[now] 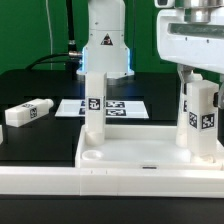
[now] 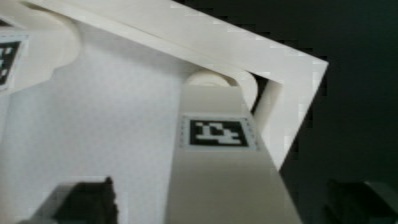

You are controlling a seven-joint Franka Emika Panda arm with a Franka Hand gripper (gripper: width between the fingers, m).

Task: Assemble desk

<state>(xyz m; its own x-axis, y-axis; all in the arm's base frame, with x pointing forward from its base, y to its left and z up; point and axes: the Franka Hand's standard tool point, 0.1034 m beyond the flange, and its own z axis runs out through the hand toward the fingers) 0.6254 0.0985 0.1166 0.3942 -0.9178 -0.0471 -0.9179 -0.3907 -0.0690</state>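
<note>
The desk's white tabletop (image 1: pixel 140 152) lies with its raised rim up at the front of the table. Three white tagged legs stand upright in its corners, one towards the exterior view's left (image 1: pixel 93 108) and two on the right (image 1: pixel 200 118). My gripper (image 1: pixel 200 76) hangs straight over one of the right legs, with its fingers down either side of the leg's top. In the wrist view that leg (image 2: pixel 222 135) runs between the dark fingertips (image 2: pixel 89 200). A gap shows beside it, so the gripper (image 2: pixel 228 205) is open. The tabletop's corner rim (image 2: pixel 196 40) lies beyond.
A fourth white leg (image 1: pixel 28 112) lies loose on the black table at the exterior view's left. The marker board (image 1: pixel 120 107) lies flat behind the tabletop. The arm's white base (image 1: pixel 105 45) stands at the back, with a green curtain behind it.
</note>
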